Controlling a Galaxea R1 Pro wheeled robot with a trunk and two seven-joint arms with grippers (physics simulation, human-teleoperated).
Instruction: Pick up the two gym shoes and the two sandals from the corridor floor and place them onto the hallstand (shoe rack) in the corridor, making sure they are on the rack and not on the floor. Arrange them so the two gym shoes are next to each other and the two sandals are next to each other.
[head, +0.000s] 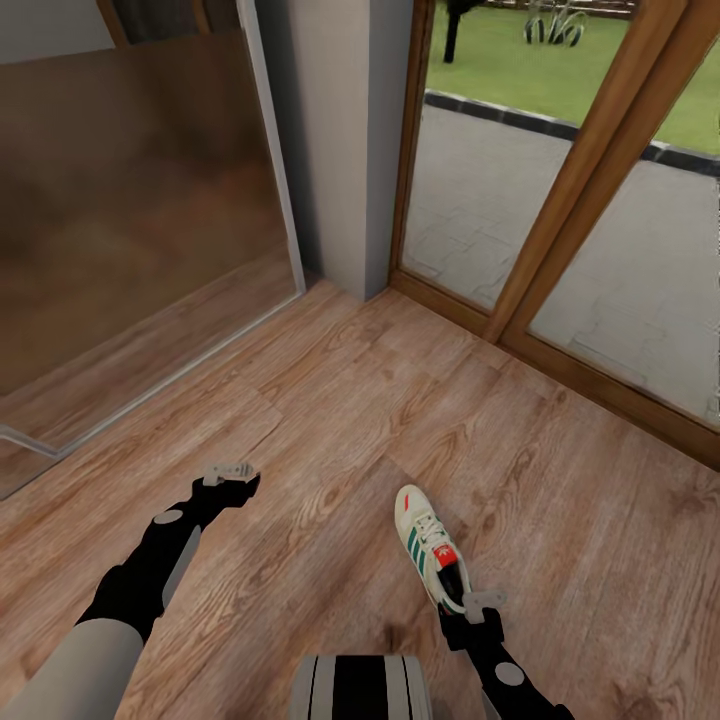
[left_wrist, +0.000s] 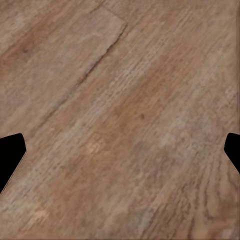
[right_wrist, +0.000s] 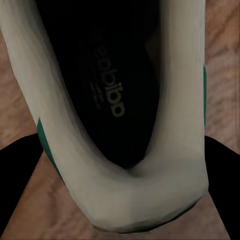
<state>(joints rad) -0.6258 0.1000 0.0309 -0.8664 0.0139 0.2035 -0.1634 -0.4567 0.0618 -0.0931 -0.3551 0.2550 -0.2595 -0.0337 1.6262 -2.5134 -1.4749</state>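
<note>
Shoe: we judge the shoe (head: 430, 545) light, soft-walled; the firm heel rim suits gripping.
Right fingers (right_wrist: 30, 170): straddling the heel, grip unclear.
Left fingers (left_wrist: 11, 155): spread, empty above floor (head: 330, 400).

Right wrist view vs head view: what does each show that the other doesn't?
Right wrist view alone: the dark insole down inside the shoe's opening, with printed lettering on it, and the white heel collar sitting between the two dark fingers.

Head view alone: the whole gym shoe from above with laces, teal stripes and red tongue accent; the left gripper hovering over bare planks; the grey wall corner; the wood-framed glass door with paving and grass outside.

Both: the same shoe, the right gripper at its heel, and the corridor floor.
</note>
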